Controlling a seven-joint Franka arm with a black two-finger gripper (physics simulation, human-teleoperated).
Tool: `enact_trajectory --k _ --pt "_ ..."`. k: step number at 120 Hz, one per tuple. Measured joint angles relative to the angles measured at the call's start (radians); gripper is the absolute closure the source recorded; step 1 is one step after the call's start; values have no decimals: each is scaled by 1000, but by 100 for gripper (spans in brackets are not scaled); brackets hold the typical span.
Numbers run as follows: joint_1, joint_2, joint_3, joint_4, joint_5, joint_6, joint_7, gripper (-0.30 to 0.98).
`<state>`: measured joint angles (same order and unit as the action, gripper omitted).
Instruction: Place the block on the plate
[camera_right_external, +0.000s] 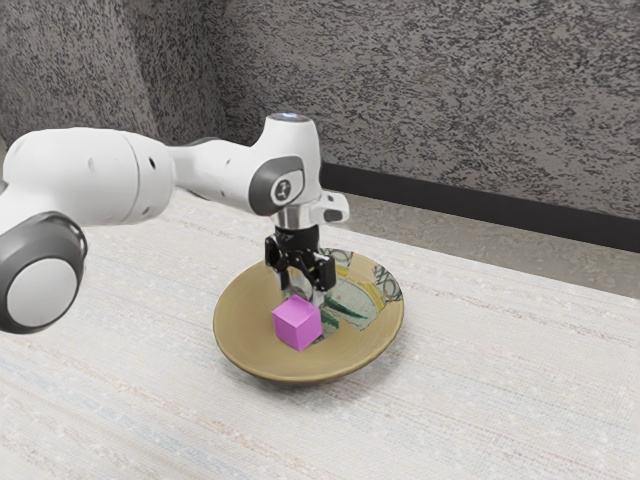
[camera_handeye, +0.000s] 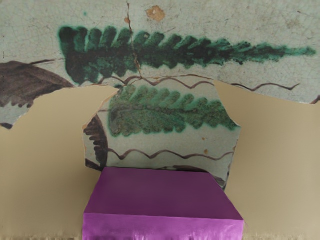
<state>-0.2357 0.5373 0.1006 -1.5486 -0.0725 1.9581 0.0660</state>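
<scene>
Purple block (camera_handeye: 160, 197), cut off in wrist view, partly hiding plate (camera_handeye: 40, 170)

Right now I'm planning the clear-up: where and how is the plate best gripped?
I would grip the plate by its rim at the exterior view's right, coming from above and pinching inner against outer face: that edge flares up from the table, away from the block.

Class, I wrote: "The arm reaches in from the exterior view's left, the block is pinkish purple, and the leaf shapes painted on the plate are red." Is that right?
Not quite: the leaf shapes painted on the plate are green, as the wrist view shows. The block and arm are described correctly.
</scene>
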Motion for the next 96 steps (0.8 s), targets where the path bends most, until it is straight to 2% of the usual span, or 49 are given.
enact_trajectory --k 27,56,96 --pt "32 -122 19 -18 18 -92 8 3" --pt "153 -275 24 -8 70 -181 47 1" --pt "164 -418 23 -10 111 -218 89 0"
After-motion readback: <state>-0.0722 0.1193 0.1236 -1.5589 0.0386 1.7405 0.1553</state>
